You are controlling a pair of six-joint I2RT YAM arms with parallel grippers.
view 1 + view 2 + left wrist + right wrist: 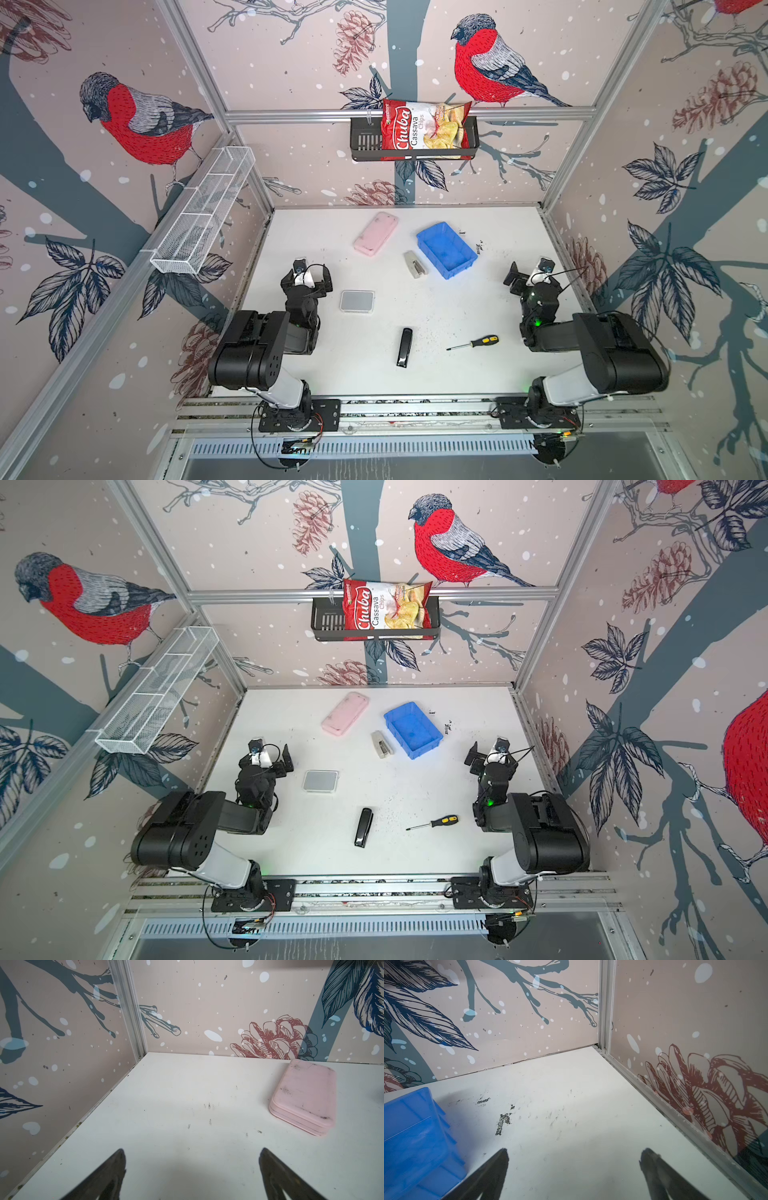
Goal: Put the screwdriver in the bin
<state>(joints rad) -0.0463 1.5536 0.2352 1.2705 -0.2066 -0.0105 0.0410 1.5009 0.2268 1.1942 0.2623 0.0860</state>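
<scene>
Right gripper (pixel 575 1153) hangs at 3 o'clock with jaws spread wide, holding nothing, close to the side wall. The left gripper (pixel 192 1153) gapes likewise at 9 o'clock. I see open table (pixel 457 311) between them. The bin (pixel 446 248) sits at 1 o'clock, showing bare blue floor, with a grey stapler (pixel 414 264) just beside it. The black rack (pixel 365 141) on the back wall holds a chips bag (pixel 424 129). I cannot make out what is in the wire basket (pixel 203 212). The screwdriver (pixel 473 343) lies flat at 5 o'clock, well apart from the bin.
</scene>
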